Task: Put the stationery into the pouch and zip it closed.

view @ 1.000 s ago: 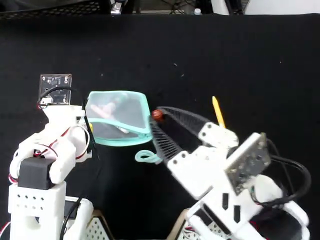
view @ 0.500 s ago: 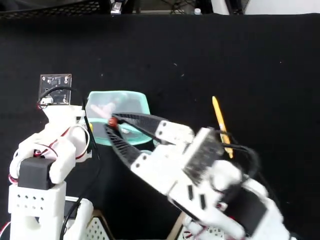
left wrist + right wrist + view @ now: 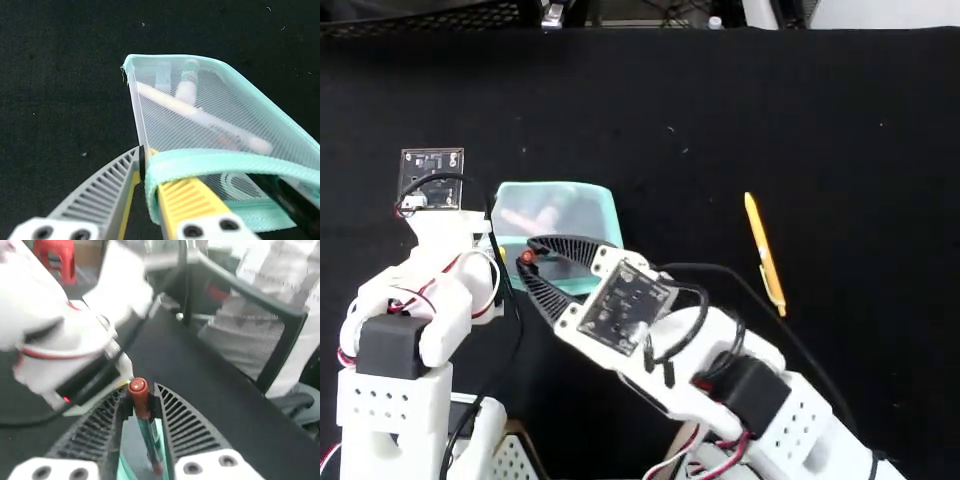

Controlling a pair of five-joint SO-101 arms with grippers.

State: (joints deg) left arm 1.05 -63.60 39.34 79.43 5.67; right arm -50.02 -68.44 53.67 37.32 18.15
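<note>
One teal mesh zip pouch (image 3: 560, 212) sits left of centre on the black table (image 3: 740, 110), and the left gripper (image 3: 145, 162) is clamped on its left end. Inside it I count at least two pale pens (image 3: 200, 114). The right gripper (image 3: 533, 268) pinches one red-capped pen (image 3: 138, 399) over the pouch's near part — a single yellow pen (image 3: 763, 252) lies well off to the right.
</note>
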